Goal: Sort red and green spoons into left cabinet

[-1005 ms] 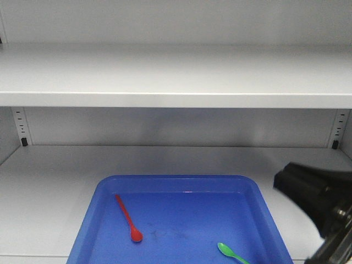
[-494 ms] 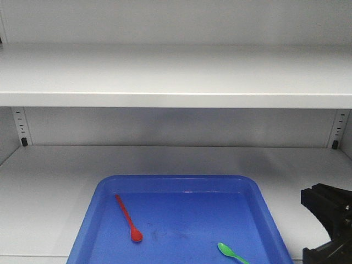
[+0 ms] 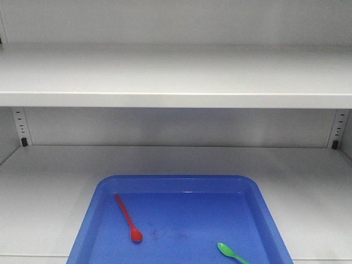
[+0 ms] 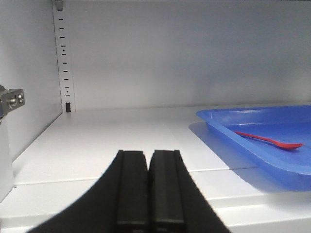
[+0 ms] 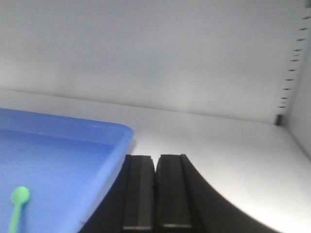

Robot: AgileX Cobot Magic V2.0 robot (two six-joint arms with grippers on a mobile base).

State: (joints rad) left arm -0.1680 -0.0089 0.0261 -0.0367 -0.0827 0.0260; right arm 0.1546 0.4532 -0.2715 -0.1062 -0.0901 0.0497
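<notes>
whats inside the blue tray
A red spoon and a green spoon lie apart in the blue tray; its near edge is cut off by the frame.

Looks like the inside of a plain grey metal storage cabinet, lab or stockroom type. There's a bare shelf (image 3: 176, 77) across the upper frame, slotted shelf-peg rails (image 4: 63, 58) at the sides, and a blue plastic tray (image 3: 264, 203) low in the centre.

left end effector (image 4: 147, 189): black, flat ribbed pads | right end effector (image 5: 155, 191): same
</notes>
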